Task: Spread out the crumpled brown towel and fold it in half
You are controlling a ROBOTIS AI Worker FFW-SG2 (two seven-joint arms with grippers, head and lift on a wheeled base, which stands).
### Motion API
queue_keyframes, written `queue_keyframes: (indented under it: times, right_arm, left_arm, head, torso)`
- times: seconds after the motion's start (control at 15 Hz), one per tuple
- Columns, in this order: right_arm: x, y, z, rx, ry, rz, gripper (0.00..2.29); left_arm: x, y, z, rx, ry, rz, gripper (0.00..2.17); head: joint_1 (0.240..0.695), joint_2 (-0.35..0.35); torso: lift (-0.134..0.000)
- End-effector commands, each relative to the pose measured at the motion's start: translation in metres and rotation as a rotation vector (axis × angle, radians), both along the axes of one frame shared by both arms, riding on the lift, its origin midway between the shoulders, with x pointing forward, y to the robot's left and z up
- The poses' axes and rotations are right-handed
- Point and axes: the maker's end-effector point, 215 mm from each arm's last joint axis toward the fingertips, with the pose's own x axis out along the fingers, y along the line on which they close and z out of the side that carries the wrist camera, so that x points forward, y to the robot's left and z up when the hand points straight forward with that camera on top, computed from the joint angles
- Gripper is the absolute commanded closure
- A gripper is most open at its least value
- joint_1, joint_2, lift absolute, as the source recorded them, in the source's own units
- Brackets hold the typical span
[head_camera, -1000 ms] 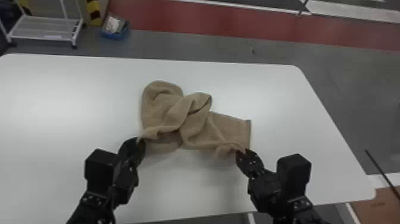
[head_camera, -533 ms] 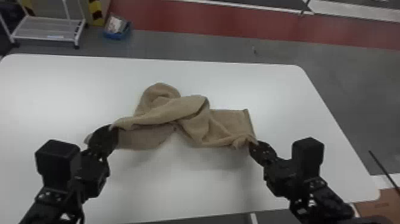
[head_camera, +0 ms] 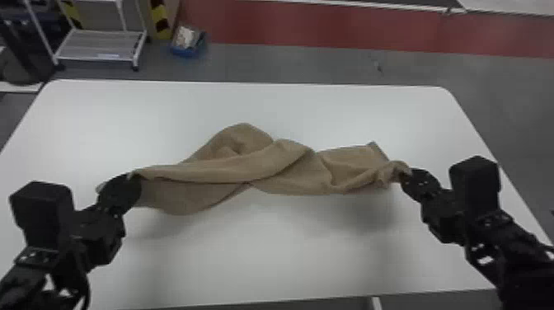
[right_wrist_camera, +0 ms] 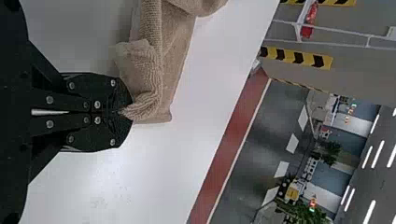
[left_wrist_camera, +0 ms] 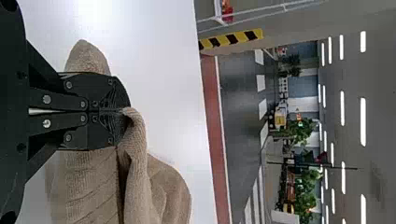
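Note:
Between my two grippers the brown towel [head_camera: 288,165] is stretched sideways, twisted and creased in its middle, with a rounded hump at the back. At its left end my left gripper [head_camera: 131,178] is shut on an edge, and some cloth hangs below and behind the fingers. My right gripper [head_camera: 406,173] pinches the right end near a corner. In the left wrist view, the left gripper [left_wrist_camera: 123,111] has a fold of the towel [left_wrist_camera: 135,163] at its tips. The right wrist view has the right gripper [right_wrist_camera: 125,112] closed on a bunched tip of towel [right_wrist_camera: 144,70].
The white table [head_camera: 264,255] lies beneath the towel, with bare surface in front and behind. Past its far edge stand a white cart [head_camera: 99,45] and a blue bin [head_camera: 188,43] on the floor.
Both grippers have moved apart, the left one farther to the left and the right one to the right. The towel has been drawn out wider and flatter between them.

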Motion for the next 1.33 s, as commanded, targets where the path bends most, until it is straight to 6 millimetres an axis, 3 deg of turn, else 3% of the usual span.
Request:
queue_keyframes:
  times: [0.0,0.13,0.47,0.6,0.67,0.87,1.0,1.13,1.27]
  right_arm:
    - [0.004,-0.009,0.007,-0.015,-0.004,-0.007,1.65]
    - [0.005,-0.016,0.014,-0.009,-0.016,-0.019,1.65]
    - [-0.004,-0.030,0.040,0.003,-0.053,-0.044,1.65]
    - [-0.008,-0.023,0.033,0.000,-0.030,-0.041,1.65]
    - [-0.010,-0.019,0.027,-0.007,-0.011,-0.040,1.65]
    - [-0.011,-0.010,0.007,-0.006,0.039,-0.040,1.65]
    - [-0.010,-0.003,0.002,0.009,0.056,-0.038,1.65]
    - [-0.011,-0.008,-0.001,0.021,0.067,-0.061,1.65]
    - [-0.009,-0.024,-0.003,0.048,0.075,-0.121,1.65]
  left_arm:
    - [-0.004,0.024,0.007,-0.019,0.037,0.028,1.43]
    - [-0.005,0.038,0.026,-0.031,0.029,0.034,1.43]
    - [-0.024,0.071,0.045,-0.085,0.078,0.048,1.43]
    - [-0.021,0.064,0.039,-0.092,0.100,0.042,1.42]
    - [-0.017,0.055,0.029,-0.091,0.117,0.029,1.22]
    - [0.007,0.029,0.006,-0.078,0.162,-0.003,1.21]
    - [0.029,0.016,0.007,-0.067,0.154,-0.015,1.21]
    - [0.041,0.011,0.019,-0.065,0.124,-0.011,1.21]
    - [0.047,0.023,0.028,-0.076,0.122,0.014,1.21]
  head:
    - [0.695,-0.092]
    - [0.695,-0.080]
    - [0.695,-0.055]
    - [0.695,-0.046]
    - [0.695,-0.041]
    - [0.695,-0.044]
    - [0.695,-0.060]
    - [0.695,-0.066]
    - [0.695,-0.075]
  torso:
    - [-0.125]
    - [-0.125]
    - [-0.125]
    - [-0.125]
    - [-0.125]
    - [-0.125]
    - [-0.125]
    - [-0.125]
    - [-0.125]
